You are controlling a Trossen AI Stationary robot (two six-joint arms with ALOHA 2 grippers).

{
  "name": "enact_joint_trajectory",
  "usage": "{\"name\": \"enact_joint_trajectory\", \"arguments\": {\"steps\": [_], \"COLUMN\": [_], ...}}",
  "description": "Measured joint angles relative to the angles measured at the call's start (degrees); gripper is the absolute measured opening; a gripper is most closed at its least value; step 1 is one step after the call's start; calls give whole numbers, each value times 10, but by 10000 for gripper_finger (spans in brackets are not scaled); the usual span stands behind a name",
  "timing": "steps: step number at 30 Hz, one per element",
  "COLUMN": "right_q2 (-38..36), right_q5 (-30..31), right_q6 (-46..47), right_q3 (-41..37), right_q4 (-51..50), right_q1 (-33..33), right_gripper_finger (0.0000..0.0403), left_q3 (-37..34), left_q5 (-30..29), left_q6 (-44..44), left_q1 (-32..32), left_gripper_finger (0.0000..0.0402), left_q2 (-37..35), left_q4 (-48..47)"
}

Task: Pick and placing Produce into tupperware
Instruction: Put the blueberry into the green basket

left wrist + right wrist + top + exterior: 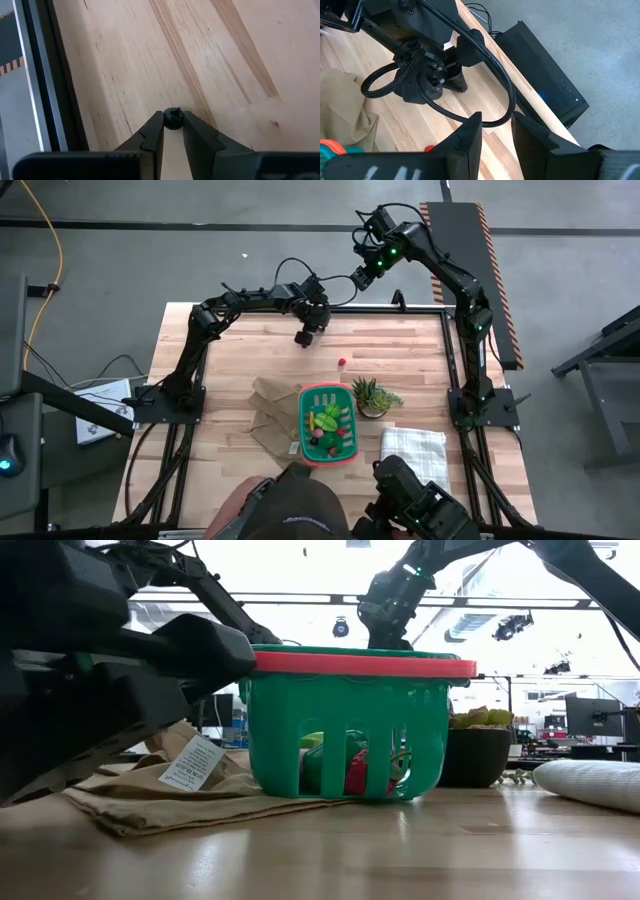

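Left wrist view. The left hand (pixel 173 122) pointed down at the bench (pixel 200 55), pale wood planks with darker grain streaks running from 11 o'clock toward 5 o'clock. Both dark fingers (pixel 150 137) converged toward 12 o'clock, their tips pinched on a small dark berry (pixel 173 118), round with a knobbed top. A narrow gap stayed between the fingers below the berry. At 9 o'clock the bench edge met a metal rail (pixel 35 85); beyond it, grey floor and a striped orange-black strip (pixel 10 67).
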Motion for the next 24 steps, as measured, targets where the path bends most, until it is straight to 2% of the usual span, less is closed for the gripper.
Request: {"name": "enact_joint_trajectory", "arguments": {"steps": [12,24], "right_q2": [0,0], "right_q5": [0,0], "right_q6": [0,0], "right_q3": [0,0], "right_q4": [0,0], "right_q1": [0,0], "right_gripper_finger": [96,96], "left_q3": [1,68], "left_q5": [2,30], "left_q6": [0,0], "left_q1": [0,-1], "left_gripper_finger": [55,55], "left_q2": [-3,-3], "left_q4": [-23,-91]}}
